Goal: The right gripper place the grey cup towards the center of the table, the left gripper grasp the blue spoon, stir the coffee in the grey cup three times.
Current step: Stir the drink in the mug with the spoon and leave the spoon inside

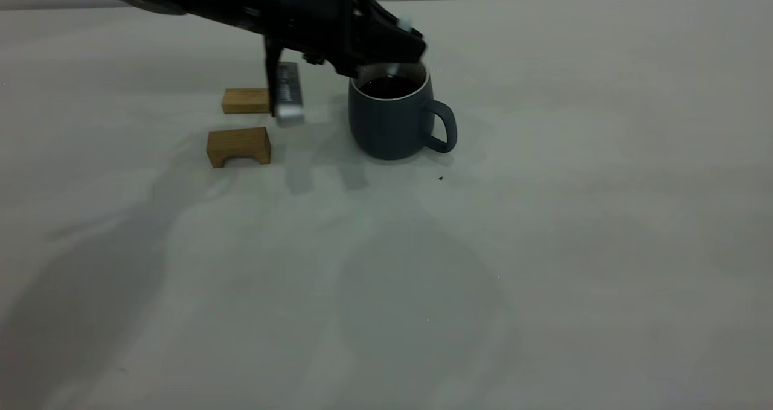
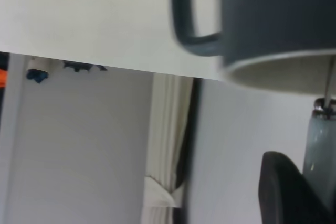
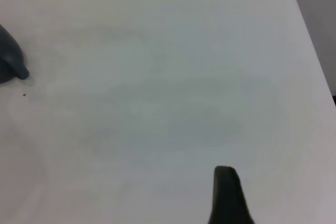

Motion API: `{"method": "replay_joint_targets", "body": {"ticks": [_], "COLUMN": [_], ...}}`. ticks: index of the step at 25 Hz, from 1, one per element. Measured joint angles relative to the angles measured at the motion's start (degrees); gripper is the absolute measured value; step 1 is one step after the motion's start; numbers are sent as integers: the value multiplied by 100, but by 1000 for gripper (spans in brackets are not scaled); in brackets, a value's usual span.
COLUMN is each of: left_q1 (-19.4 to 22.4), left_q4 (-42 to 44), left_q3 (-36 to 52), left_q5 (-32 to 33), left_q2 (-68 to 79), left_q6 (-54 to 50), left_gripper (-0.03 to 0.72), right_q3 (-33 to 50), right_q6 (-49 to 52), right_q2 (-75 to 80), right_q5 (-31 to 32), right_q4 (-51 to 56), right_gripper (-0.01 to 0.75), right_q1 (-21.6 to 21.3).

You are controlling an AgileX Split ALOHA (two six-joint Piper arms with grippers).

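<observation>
- Nearest you lies the table (image 1: 386, 289), a broad matte pale grey-white sheet with soft shadows and a tiny dark speck (image 1: 441, 178) just in front of the mug.
- Next come two tan wooden blocks: the nearer one (image 1: 238, 147) has an arch cut in its underside, and the farther one (image 1: 244, 100) is partly covered by a hanging silver-grey ribbed wrist camera (image 1: 288, 93).
- The grey cup (image 1: 389, 120), rounded and slate-coloured with a white rim and one loop handle, stands directly under the left gripper (image 1: 395, 51), its handle on the side away from the blocks.
- The coffee (image 1: 389, 86) shows as a flat, nearly black disc inside the cup.
- Your left gripper, black and bulky, leans over the cup's rim; it is clamped on the blue spoon (image 2: 317, 156), whose pale handle runs beside a dark finger in the left wrist view and whose thin metal neck goes into the cup, where the bowl is hidden.
- Of the right gripper only one dark finger (image 3: 227, 195) enters the right wrist view, well apart from the cup; you cannot tell how it stands.
</observation>
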Motion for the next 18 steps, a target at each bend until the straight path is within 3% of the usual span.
{"method": "replay_joint_targets", "body": {"ticks": [13,15,18], "left_q1": [153,153,153], "left_q4": [-193,-218,-175], "left_q3": [-11,-11,-17], "left_q5": [109,204,271], "left_q2": [46,84,139], "left_q6": [-23,-30,-42], "left_gripper": [114,136,239], "right_q3": [0,0,0], "right_q6": [0,0,0], "right_q2": [0,0,0], "right_q5": [0,0,0], "right_q4": [0,0,0], "right_gripper": [541,541,541], "right_q1": [0,0,0]}}
